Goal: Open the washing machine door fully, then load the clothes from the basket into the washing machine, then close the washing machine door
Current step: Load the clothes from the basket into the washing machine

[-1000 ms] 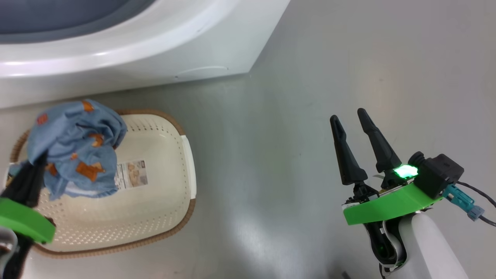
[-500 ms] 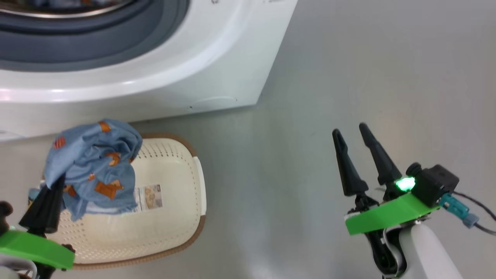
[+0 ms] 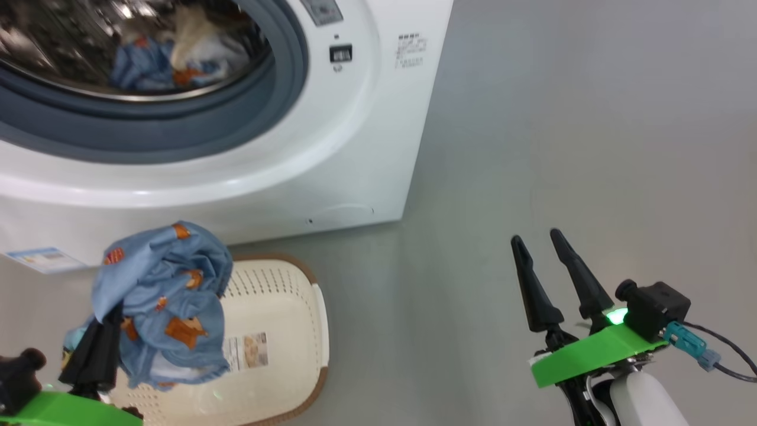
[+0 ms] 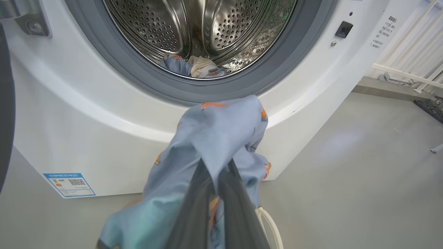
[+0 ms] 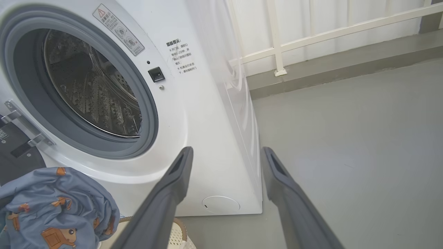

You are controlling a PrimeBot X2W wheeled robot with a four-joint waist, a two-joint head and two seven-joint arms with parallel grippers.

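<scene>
lifted higher, left gripper [image 3: 109, 324] pinches the clothes [image 3: 165, 296].

Head camera looks down; both wrist cameras face the washing machine [image 4: 69, 114].

Your left gripper [image 4: 217, 170] clamps a light blue garment [image 4: 216, 133]. Beyond it, the drum [image 4: 207, 24] of the washing machine [image 4: 69, 114] holds more clothes [image 4: 193, 66].

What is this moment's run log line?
left gripper: shut on blue garment over basket | right gripper: open | drum: clothes inside
</scene>
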